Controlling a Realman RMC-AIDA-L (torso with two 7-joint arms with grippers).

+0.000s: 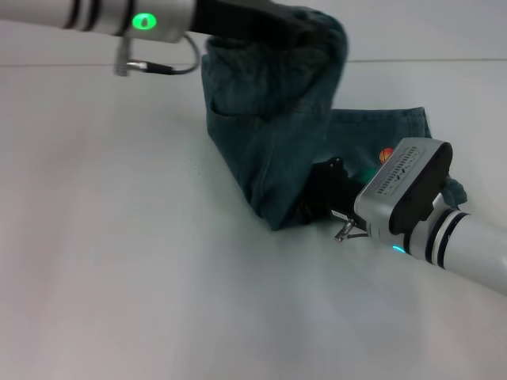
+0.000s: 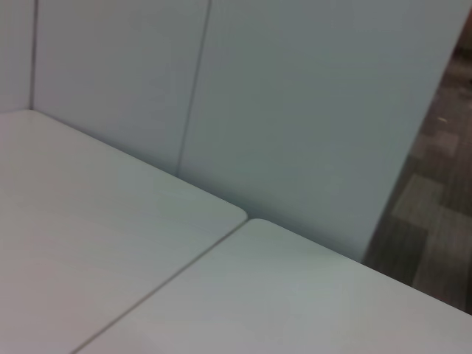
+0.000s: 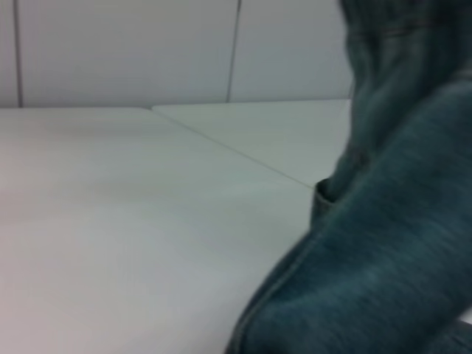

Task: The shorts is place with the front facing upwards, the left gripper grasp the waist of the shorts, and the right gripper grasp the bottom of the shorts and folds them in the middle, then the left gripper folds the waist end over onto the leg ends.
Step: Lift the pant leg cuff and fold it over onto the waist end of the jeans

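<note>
We locate the shorts (image 1: pixel 273 134) near the middle of the white table (image 1: pixel 119 277), toward its far side. The denim garment is partly raised: its upper end hangs in the air as a draped column, while the lower part rests flat on the table surface and extends toward the robot's right.

The waist (image 1: pixel 309 47) is the raised end. It is bunched directly under the left gripper (image 1: pixel 253 24), which is positioned above the table at the far side, with its silver arm showing 1 green light. The claw is closed on the waist fabric, and the cloth hangs down from it.

The bottom of the shorts (image 1: pixel 305 206) lies on the table at the near end of the garment. The right gripper (image 1: pixel 321 194) is positioned low at this end, with its black claw against the denim edge. We cannot tell from any view whether its fingers are open or closed, because the fabric and the grey housing hide them.

In the right wrist view, the denim (image 3: pixel 383 243) is very close to the camera. The left wrist view shows only the table (image 2: pixel 110 258), the wall panels (image 2: pixel 295 110) behind it and some floor at the right.
</note>
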